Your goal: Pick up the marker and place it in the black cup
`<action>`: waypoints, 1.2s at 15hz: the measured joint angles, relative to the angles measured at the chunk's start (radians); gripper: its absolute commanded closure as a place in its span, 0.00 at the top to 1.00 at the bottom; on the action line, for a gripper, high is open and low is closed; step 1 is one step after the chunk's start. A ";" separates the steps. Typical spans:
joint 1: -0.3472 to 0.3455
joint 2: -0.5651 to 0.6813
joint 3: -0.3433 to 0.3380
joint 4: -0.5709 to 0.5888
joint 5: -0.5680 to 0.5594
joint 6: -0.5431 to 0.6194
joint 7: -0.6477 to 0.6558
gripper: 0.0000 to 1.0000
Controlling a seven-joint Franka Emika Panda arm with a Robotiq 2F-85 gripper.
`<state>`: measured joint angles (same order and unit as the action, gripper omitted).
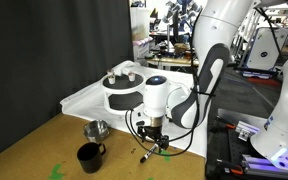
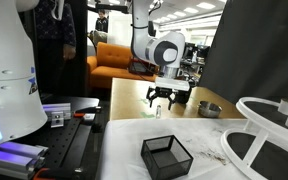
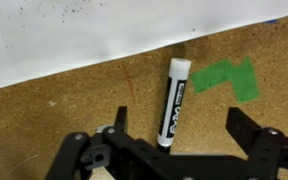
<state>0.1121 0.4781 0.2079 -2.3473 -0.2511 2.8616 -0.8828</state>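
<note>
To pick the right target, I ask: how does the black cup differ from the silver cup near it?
The black cup is matte black; the silver cup is shiny metal. In an exterior view the black cup stands nearer the camera, the silver cup behind it. Both stand upright on the table, similar in size.

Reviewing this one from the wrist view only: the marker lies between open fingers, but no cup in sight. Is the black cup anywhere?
Observer: Yes, the black cup stands upright on the wooden table, apart from the gripper.
Operator: Anything nearby to confuse it with?
Observer: A silver metal cup stands close by, farther from that camera.
Operator: Other clutter?
Observer: A black square box sits on a white surface, in an exterior view.
</note>
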 measured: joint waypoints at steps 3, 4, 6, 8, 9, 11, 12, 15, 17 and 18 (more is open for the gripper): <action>0.000 0.030 0.000 0.015 -0.020 -0.008 -0.008 1.00; 0.001 0.029 0.000 0.019 -0.021 -0.014 -0.007 1.00; 0.005 0.025 0.000 0.027 -0.027 -0.022 -0.001 1.00; 0.012 0.025 -0.005 0.039 -0.037 -0.040 0.007 1.00; 0.018 0.027 -0.012 0.048 -0.043 -0.054 0.014 1.00; 0.024 0.034 -0.023 0.066 -0.056 -0.084 0.027 1.00; 0.024 0.039 -0.026 0.073 -0.057 -0.094 0.028 1.00; 0.024 0.069 -0.029 0.100 -0.057 -0.115 0.027 1.00; 0.024 0.094 -0.028 0.119 -0.057 -0.117 0.027 1.00; 0.024 0.107 -0.028 0.129 -0.057 -0.117 0.027 0.75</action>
<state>0.1365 0.5849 0.1798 -2.2184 -0.3078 2.7445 -0.8561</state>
